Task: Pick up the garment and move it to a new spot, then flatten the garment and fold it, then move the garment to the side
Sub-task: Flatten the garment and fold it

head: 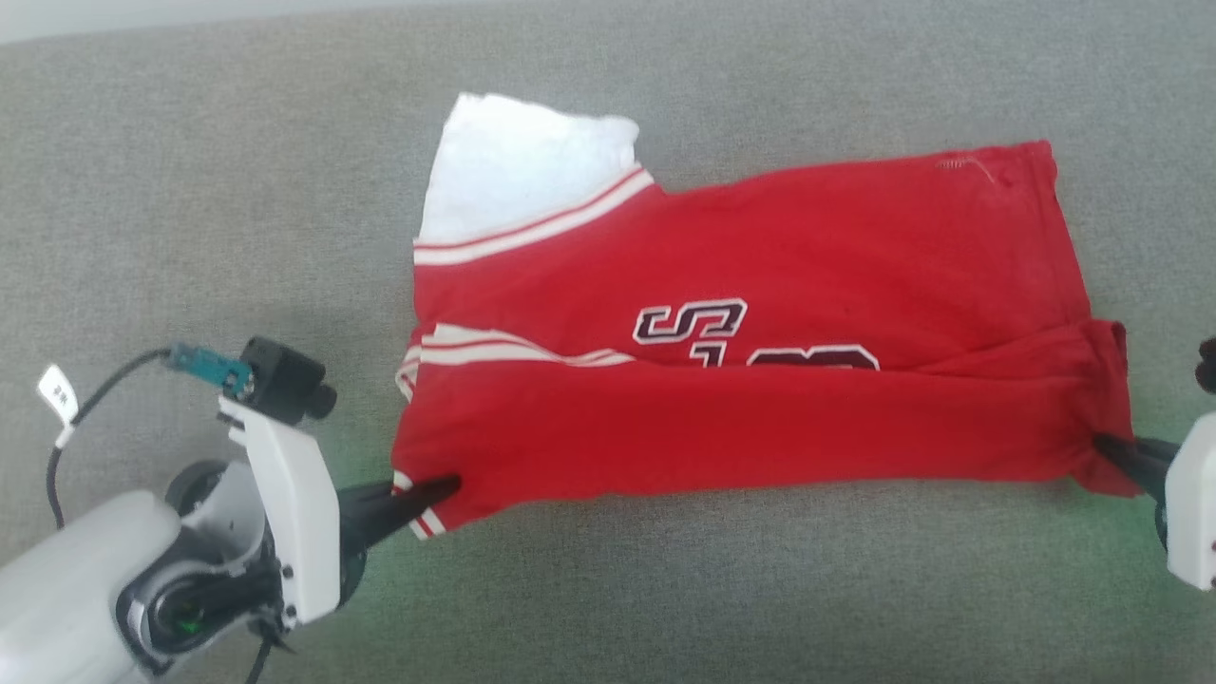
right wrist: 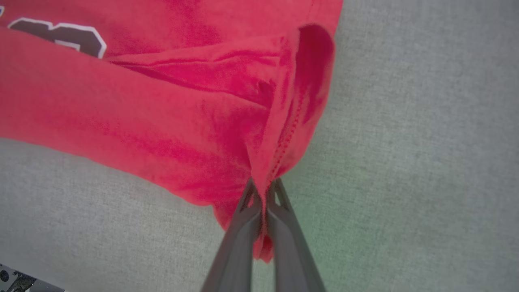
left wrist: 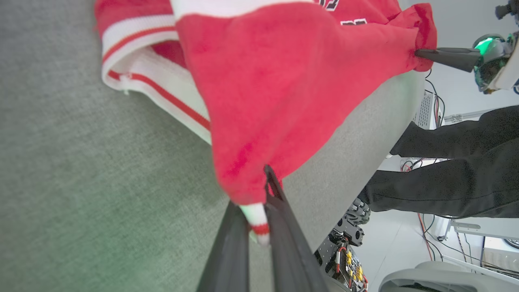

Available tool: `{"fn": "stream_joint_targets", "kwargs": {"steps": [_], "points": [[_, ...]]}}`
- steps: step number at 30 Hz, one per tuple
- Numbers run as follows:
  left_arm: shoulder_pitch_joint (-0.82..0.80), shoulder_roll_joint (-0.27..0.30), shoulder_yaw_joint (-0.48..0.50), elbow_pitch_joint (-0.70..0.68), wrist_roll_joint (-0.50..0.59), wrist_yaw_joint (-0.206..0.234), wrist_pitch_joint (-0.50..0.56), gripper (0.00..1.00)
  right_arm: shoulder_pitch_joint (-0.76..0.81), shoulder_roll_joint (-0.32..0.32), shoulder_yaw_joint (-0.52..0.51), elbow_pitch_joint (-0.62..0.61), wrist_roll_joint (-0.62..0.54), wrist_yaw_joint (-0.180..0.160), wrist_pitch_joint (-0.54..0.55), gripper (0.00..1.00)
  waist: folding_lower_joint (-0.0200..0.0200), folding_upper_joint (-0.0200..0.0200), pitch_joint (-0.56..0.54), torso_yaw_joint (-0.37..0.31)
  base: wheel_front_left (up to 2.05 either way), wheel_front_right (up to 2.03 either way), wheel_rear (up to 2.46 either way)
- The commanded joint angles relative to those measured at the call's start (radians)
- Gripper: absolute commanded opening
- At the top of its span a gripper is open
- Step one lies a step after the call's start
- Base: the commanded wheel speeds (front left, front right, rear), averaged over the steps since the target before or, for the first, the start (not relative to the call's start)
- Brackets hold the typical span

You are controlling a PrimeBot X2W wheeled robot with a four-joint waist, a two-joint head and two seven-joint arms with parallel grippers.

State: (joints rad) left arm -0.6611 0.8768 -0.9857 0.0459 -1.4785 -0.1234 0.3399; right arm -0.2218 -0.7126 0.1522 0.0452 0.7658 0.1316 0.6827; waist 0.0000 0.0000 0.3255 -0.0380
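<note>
Garment (head: 760, 256) lies half-folded, left pincer (head: 446, 488) and right pincer (head: 1102, 444) clamping its corners.

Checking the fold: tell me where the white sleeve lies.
In the head view the white sleeve lies on the grey surface at the upper left corner of the garment.

On the garment (head: 760, 446), the folded near flap hides the lower half of the dark lettering (head: 692, 321). The right gripper (head: 1102, 445) has its white body cut off by the head view's right edge, tips buried in red cloth.
</note>
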Motion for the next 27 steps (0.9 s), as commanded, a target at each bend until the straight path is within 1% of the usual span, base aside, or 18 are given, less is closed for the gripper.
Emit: {"fn": "stream_joint_targets", "kwargs": {"steps": [1, 2, 3, 4, 5, 6, 7, 10, 14, 19, 22, 25, 26, 27], "points": [[0.022, 0.009, -0.001, -0.016, -0.004, -0.001, -0.011, 0.00, 0.024, 0.001, -0.017, -0.012, 0.001, -0.002, 0.001, 0.00, 0.0000, 0.0000, -0.006, 0.001, 0.00, 0.00, 0.00], [0.030, 0.015, -0.001, -0.028, -0.003, 0.002, -0.018, 0.00, 0.037, 0.004, -0.026, -0.020, 0.002, -0.002, -0.002, 0.06, 0.0000, 0.0000, -0.007, 0.001, 0.00, 0.00, 0.00], [0.035, 0.019, 0.002, -0.035, 0.005, 0.005, -0.029, 0.00, 0.048, 0.008, -0.034, -0.028, -0.003, -0.002, -0.008, 0.22, 0.0000, 0.0000, -0.008, 0.001, 0.00, 0.00, 0.00], [0.039, 0.022, 0.005, -0.041, 0.020, 0.005, -0.045, 0.32, 0.053, 0.012, -0.043, -0.036, -0.011, -0.002, -0.020, 0.45, 0.0000, 0.0000, -0.009, 0.001, 0.00, 0.00, 0.00], [0.047, 0.023, 0.005, -0.042, 0.026, 0.011, -0.056, 0.65, 0.055, 0.020, -0.055, -0.040, -0.020, -0.002, -0.036, 1.00, 0.0000, 0.0000, -0.012, 0.000, 0.00, 0.00, 0.00], [0.052, 0.025, 0.006, -0.042, 0.034, 0.014, -0.067, 0.93, 0.060, 0.027, -0.064, -0.045, -0.029, -0.002, -0.049, 1.00, 0.0000, 0.0000, -0.013, -0.001, 0.00, 0.00, 0.00], [0.051, 0.026, 0.009, -0.040, 0.040, 0.019, -0.079, 1.00, 0.062, 0.035, -0.072, -0.052, -0.040, -0.002, -0.066, 1.00, 0.0000, 0.0000, -0.015, -0.003, 0.00, 0.00, 0.00], [0.058, 0.027, 0.027, -0.027, 0.043, 0.034, -0.119, 1.00, 0.062, 0.058, -0.092, -0.064, -0.068, -0.002, -0.115, 1.00, 0.0000, 0.0000, -0.020, -0.011, 0.00, 0.00, 0.00], [0.055, 0.043, 0.060, -0.005, 0.044, 0.061, -0.168, 1.00, 0.039, 0.089, -0.113, -0.083, -0.110, -0.002, -0.200, 1.00, 0.0000, 0.0000, -0.022, -0.034, 0.00, 0.00, 0.00], [0.019, 0.054, 0.116, 0.036, 0.064, 0.083, -0.249, 1.00, -0.001, 0.146, -0.126, -0.099, -0.171, -0.002, -0.347, 1.00, 0.0000, 0.0000, -0.011, -0.078, 0.00, 0.00, 0.00], [-0.022, 0.042, 0.142, 0.091, 0.108, 0.106, -0.301, 1.00, -0.032, 0.197, -0.130, -0.113, -0.196, -0.002, -0.453, 1.00, 0.0000, 0.0000, -0.001, -0.111, 0.00, 0.00, 0.00], [-0.077, 0.008, 0.170, 0.170, 0.131, 0.129, -0.344, 1.00, -0.051, 0.258, -0.146, -0.122, -0.218, -0.002, -0.559, 1.00, 0.0000, 0.0000, 0.004, -0.145, 0.00, 0.00, 0.00], [-0.102, -0.003, 0.177, 0.199, 0.142, 0.135, -0.355, 1.00, -0.051, 0.277, -0.147, -0.125, -0.224, -0.002, -0.588, 1.00, 0.0000, 0.0000, 0.007, -0.157, 0.00, 0.00, 0.00], [-0.102, -0.003, 0.177, 0.199, 0.142, 0.135, -0.355, 1.00, -0.051, 0.277, -0.147, -0.125, -0.224, -0.002, -0.588, 1.00, 0.0000, 0.0000, 0.007, -0.157, 0.00, 0.00, 0.00]]}}
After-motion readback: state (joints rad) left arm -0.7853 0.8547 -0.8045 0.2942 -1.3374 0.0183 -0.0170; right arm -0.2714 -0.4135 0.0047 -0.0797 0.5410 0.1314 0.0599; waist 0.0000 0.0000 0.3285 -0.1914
